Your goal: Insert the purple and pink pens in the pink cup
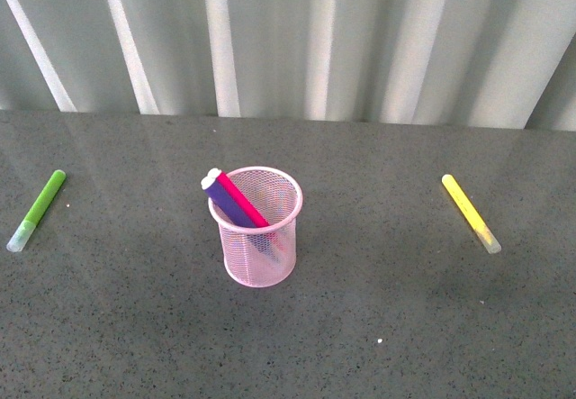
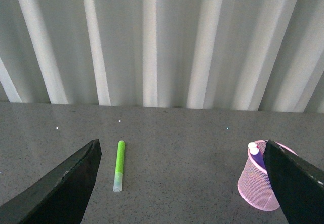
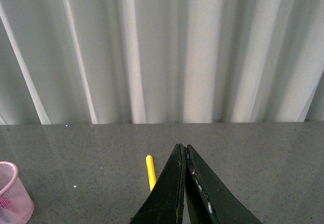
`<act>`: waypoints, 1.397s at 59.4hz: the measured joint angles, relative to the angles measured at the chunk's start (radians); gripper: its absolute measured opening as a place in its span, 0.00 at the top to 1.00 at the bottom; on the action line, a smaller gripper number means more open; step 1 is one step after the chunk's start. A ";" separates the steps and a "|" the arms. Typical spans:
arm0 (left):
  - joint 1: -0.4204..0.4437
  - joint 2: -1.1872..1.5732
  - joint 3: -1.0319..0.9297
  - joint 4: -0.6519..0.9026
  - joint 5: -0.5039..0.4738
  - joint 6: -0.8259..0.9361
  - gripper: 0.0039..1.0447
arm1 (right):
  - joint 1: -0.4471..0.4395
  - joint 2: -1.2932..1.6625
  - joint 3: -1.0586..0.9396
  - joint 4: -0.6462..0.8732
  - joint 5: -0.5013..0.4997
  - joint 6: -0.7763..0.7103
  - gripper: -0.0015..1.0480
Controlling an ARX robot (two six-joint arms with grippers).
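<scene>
A: Where are the pens sitting?

B: The purple pen (image 1: 230,208) and the pink pen (image 1: 243,200) are both leaning inside the pink cup (image 1: 261,257), a round, slightly tapered wire-mesh pot with a rolled rim, standing upright on the speckled grey bench (image 1: 360,327). Their pale ends are poking over the rim, side by side.

A: And the claws?

B: The left claw (image 2: 182,183) is hanging wide, its flat dark fingers (image 2: 61,188) far apart. The right claw (image 3: 183,183) is pressing closed on nothing.

A: Anything else?

B: A slim green marker (image 1: 38,209) is lying far left, a yellow marker (image 1: 470,213) far right, before a ribbed pale wall (image 1: 288,39).
</scene>
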 joint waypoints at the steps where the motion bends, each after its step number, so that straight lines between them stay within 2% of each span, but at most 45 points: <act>1: 0.000 0.000 0.000 0.000 0.000 0.000 0.06 | 0.000 -0.007 0.000 -0.007 0.000 0.000 0.97; 21: 0.000 0.000 0.000 0.000 0.000 0.000 0.06 | 0.000 -0.122 0.000 -0.121 0.000 0.000 0.97; 27: 0.000 0.000 0.000 0.000 0.000 0.000 0.06 | 0.000 -0.244 0.000 -0.281 0.000 0.001 0.97; 47: 0.000 -0.001 0.000 0.000 0.000 0.000 0.06 | 0.000 -0.293 0.001 -0.298 0.000 0.000 0.97; 51: 0.000 -0.001 0.000 0.000 0.000 0.000 0.06 | 0.000 -0.293 0.001 -0.298 0.001 0.001 0.81; 58: 0.000 -0.001 0.000 0.000 0.000 0.000 0.06 | 0.000 -0.293 0.001 -0.298 0.000 0.001 0.63; 68: 0.000 -0.001 0.000 0.000 0.000 0.000 0.06 | 0.000 -0.293 0.001 -0.298 0.000 0.001 0.26; 75: 0.000 -0.001 0.000 0.000 0.000 0.000 0.06 | 0.000 -0.293 0.001 -0.298 0.000 0.001 0.06; 83: 0.000 -0.001 0.000 0.000 0.000 0.000 0.06 | 0.000 -0.293 0.001 -0.298 0.000 0.002 0.07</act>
